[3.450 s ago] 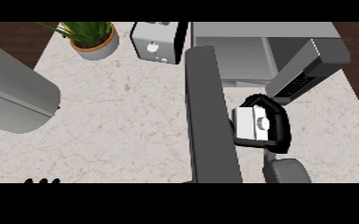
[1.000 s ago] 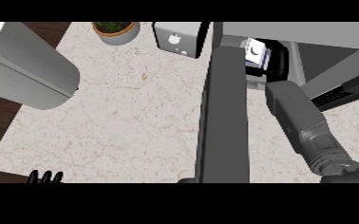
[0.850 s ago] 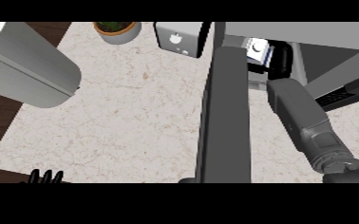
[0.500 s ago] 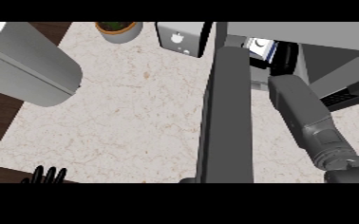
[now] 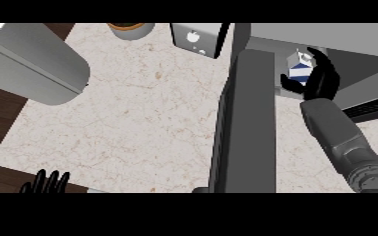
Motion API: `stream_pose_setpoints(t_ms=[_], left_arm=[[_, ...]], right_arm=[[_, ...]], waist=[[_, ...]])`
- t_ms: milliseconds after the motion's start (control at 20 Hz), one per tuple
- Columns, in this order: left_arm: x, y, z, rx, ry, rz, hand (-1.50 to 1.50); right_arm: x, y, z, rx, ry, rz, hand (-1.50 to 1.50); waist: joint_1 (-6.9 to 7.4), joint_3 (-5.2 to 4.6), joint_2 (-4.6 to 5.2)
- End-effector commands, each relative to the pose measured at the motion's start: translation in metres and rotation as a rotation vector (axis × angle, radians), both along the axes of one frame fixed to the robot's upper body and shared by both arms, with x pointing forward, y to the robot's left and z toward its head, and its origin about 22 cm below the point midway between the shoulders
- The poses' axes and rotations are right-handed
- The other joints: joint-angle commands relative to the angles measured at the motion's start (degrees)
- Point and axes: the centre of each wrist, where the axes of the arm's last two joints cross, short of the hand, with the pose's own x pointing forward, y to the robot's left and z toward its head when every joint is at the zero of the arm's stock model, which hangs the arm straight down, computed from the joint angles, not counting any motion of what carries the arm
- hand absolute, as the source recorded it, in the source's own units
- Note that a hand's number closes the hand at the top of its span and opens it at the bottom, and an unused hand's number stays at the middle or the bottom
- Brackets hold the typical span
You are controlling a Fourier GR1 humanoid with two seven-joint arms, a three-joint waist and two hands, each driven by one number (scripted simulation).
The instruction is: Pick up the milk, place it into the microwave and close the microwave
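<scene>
Table: pale marbled stone table (image 5: 140, 115) is seen from steeply above, with dark wood showing past its left edge.
Microwave: grey microwave (image 5: 325, 37) is seen at the upper right, its inside open to view; the right robot hand is reached into that opening.
Microwave door: dark grey microwave door (image 5: 247, 125) is swung open and seen edge-on as a long upright slab, just left of the right robot hand and its forearm.
Milk: white carton of milk (image 5: 297, 66) with a blue band is stood upright inside the microwave, just left of the right robot hand's fingers.
Right robot hand: black right robot hand (image 5: 319, 77) is held with its fingers curved in an open C around the carton's right side; its thumb is seen low beside the carton's base; whether the carton is touched cannot be told.
Left robot hand: black left robot hand (image 5: 46, 182) is shown only as upright, relaxed fingers at the lower left edge, far left of the right robot hand.
Other things: a grey cylinder (image 5: 40, 67) is laid far left of the right robot hand; a pot (image 5: 131, 29) and a white box with a knob (image 5: 196, 37) are placed up and left of it.
</scene>
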Motion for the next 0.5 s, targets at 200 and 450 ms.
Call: stream_pose_setpoints(t_ms=[200, 450], left_arm=[[0.004, -0.001, -0.005, 0.011, 0.021, -0.017, -1.50], [0.009, 0.001, -0.006, 0.008, 0.004, -0.005, -1.50]], right_arm=[[0.018, 0.060, 0.011, -0.082, 0.030, 0.330, -1.50], [0.022, 0.073, 0.014, -0.045, 0.052, 0.420, -1.50]], waist=[[1.08, 0.64, -1.18], [0.44, 0.64, -1.05]])
